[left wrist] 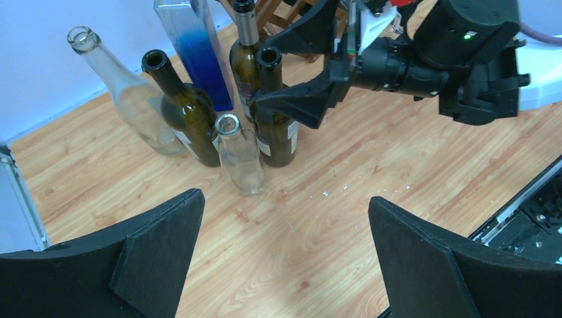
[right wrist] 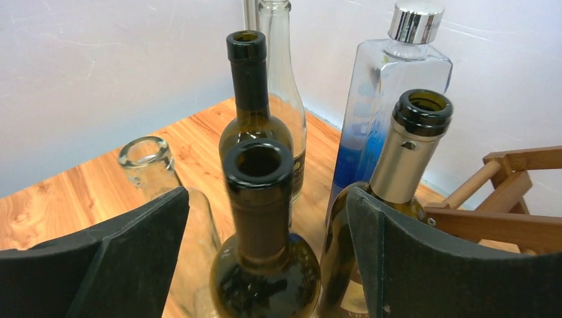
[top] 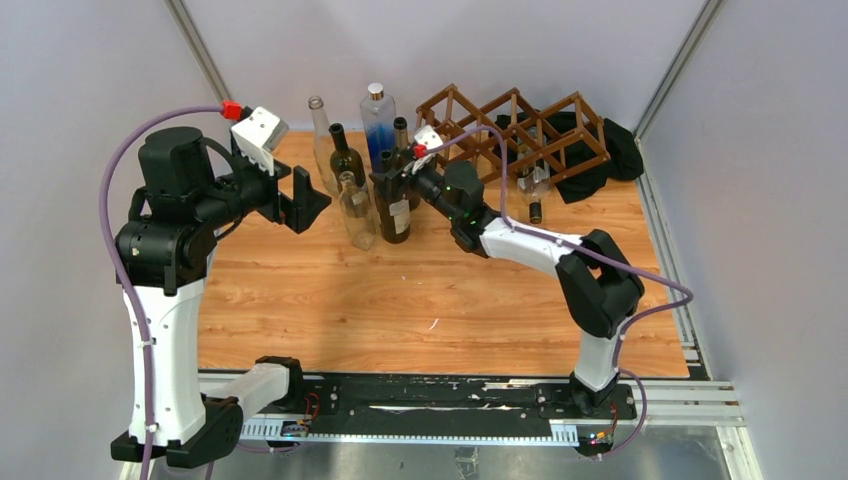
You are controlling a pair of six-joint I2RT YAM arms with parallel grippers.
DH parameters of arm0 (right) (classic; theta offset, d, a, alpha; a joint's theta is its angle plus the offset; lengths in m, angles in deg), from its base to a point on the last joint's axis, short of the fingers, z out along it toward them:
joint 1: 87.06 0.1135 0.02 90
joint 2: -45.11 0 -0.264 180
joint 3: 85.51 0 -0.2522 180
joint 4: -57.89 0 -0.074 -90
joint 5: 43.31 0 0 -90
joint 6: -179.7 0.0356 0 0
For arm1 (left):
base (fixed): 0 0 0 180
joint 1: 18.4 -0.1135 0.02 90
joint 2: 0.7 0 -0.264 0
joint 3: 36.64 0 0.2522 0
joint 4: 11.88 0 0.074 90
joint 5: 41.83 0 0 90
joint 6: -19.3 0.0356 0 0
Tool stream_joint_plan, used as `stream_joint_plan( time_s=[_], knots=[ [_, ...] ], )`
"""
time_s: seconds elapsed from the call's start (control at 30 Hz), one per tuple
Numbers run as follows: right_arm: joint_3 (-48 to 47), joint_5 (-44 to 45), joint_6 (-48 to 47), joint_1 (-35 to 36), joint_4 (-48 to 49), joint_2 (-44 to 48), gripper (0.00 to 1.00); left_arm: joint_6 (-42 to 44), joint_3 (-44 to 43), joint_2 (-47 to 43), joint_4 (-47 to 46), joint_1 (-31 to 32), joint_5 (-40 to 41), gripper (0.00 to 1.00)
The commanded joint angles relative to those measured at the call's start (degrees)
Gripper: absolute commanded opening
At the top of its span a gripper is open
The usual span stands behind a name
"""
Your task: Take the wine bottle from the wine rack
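At the table's far edge, the top view shows the dark brown, diamond-celled wine rack [top: 520, 125] and the left gripper [top: 308, 200] spread wide. Left wrist: the right gripper [left wrist: 291, 66] is parted around an upright dark green wine bottle [left wrist: 273, 126]. Right wrist: the bottle's open-mouthed neck stands clear between the jaws.

Left hand [left wrist: 285, 199], right hand [right wrist: 266, 193] — both spread.

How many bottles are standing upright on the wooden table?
6, grouped left of the brown lattice rack: tall clear bottle, dark green bottle, short clear bottle, blue square bottle, foil-necked dark bottle, dark bottle inside the open right gripper. None seems hidden.
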Motion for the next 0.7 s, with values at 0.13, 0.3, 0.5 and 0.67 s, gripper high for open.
stream_joint_plan(
  time_s=[0.13, 0.3, 0.5, 0.67],
  knots=[
    [2.9, 3.8, -0.2, 0.7, -13.1, 15.2, 0.94, 0.0, 0.2, -0.9, -0.5, -0.4, 1.1, 1.0],
    [2.2, 7.3, 6.6, -3.2, -31.0, 24.9, 0.96, 0.8, 0.8, -1.3, -0.5, -0.4, 2.5, 1.0],
    [-1.7, 14.2, 16.0, -17.2, -57.5, 26.6, 0.98, 1.7, 3.5, -2.0, -0.6, -0.4, 3.0, 1.0],
    [2.0, 13.5, 20.3, -28.3, -62.3, 24.7, 0.99, 2.3, 4.4, -2.6, -0.6, -0.4, 2.3, 1.0]
  ],
)
